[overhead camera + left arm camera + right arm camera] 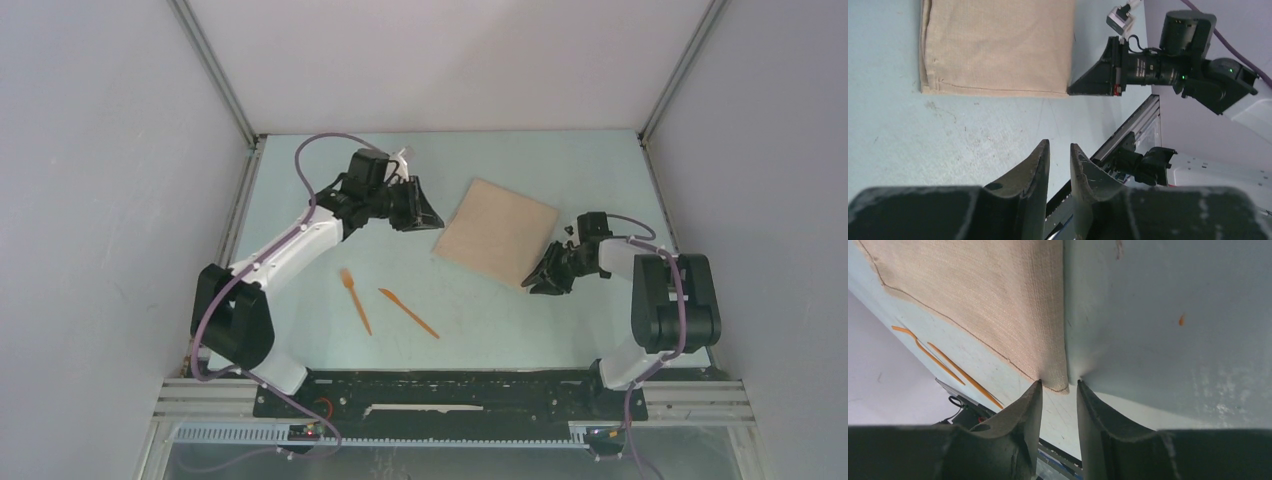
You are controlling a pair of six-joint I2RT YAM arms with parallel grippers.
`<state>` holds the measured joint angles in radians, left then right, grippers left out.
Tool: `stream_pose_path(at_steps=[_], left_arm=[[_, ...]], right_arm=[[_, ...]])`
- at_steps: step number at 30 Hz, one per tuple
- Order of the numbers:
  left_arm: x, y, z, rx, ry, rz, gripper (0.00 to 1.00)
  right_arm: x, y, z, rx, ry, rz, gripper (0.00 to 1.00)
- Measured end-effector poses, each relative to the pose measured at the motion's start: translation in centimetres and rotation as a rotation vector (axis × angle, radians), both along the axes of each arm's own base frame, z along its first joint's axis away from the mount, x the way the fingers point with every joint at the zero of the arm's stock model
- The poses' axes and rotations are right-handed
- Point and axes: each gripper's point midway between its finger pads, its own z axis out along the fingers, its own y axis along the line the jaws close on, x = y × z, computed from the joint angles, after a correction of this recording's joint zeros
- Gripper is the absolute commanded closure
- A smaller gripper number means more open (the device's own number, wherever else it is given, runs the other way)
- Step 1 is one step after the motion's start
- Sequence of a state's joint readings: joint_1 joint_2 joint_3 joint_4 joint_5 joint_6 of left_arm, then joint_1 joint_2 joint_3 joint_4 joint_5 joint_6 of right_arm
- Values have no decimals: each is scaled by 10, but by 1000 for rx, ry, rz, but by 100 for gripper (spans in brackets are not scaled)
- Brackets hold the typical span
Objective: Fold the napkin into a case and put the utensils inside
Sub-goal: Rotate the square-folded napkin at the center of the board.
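The beige napkin (497,232) lies folded into a flat, tilted rectangle on the table, right of centre. My left gripper (432,220) hovers just off its left corner, jaws a narrow gap apart and empty (1059,145). My right gripper (533,285) sits at its near right corner, jaws slightly apart with the cloth corner at the fingertips (1059,384). The orange fork (355,300) and orange knife (408,312) lie side by side on the table, left of the napkin and nearer the bases. The napkin also shows in the left wrist view (998,45) and the right wrist view (983,300).
Grey walls enclose the pale blue table (330,180) on the left, back and right. A black rail (450,390) with the arm bases runs along the near edge. The right wrist view also shows the fork (938,362) and the knife (965,376).
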<state>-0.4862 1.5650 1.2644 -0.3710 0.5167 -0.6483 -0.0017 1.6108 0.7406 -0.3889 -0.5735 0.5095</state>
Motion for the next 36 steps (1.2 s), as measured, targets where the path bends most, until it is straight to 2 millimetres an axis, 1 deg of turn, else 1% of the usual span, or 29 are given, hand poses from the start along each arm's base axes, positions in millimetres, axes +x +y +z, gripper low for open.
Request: stream_pose_path(at_steps=[4, 6, 8, 11, 12, 14, 17, 20, 22, 24, 26, 29, 31, 32, 33, 34, 35, 36], left_arm=[[-10, 5, 9, -7, -22, -5, 74], [-14, 8, 20, -16, -48, -8, 74], [-17, 10, 32, -29, -83, -11, 74], [-23, 14, 45, -44, -120, -12, 74], [-24, 15, 47, -46, -127, -13, 74], [-27, 17, 51, -50, -139, -13, 74], [-29, 20, 45, -41, -136, -12, 74], [-30, 23, 34, -26, -115, -10, 75], [-32, 24, 28, -18, -102, -10, 75], [-34, 25, 22, -13, -90, -10, 75], [-35, 26, 18, -8, -78, -8, 76], [-36, 26, 16, -11, -65, -1, 76], [-35, 26, 16, -13, -61, 4, 75], [-34, 26, 16, -11, -60, 11, 75], [-33, 26, 15, -10, -60, 14, 74], [-32, 26, 14, -7, -59, 19, 73], [-31, 26, 13, -5, -58, 21, 71], [-29, 26, 12, -3, -56, 27, 69]], right_arm=[[4, 4, -2, -23, 12, 16, 69], [5, 7, -3, -35, 16, 27, 71], [5, 7, -3, -45, 21, 32, 76], [5, 7, -5, -57, 36, 34, 92], [5, 6, -5, -64, 41, 32, 98], [5, 5, -6, -76, 58, 31, 100], [6, -1, -5, -117, 81, 33, 100], [7, -14, -2, -190, 97, 40, 100], [9, -27, 1, -254, 106, 45, 100], [10, -43, 4, -330, 115, 47, 100], [14, -65, 5, -437, 116, 56, 100], [23, -97, 3, -594, 122, 88, 100], [44, -120, 4, -693, 112, 101, 93], [57, -130, 6, -730, 92, 103, 90], [70, -138, 8, -758, 70, 102, 84], [85, -145, 13, -784, 48, 102, 81], [101, -151, 19, -808, 25, 105, 70], [121, -157, 27, -833, -10, 103, 60]])
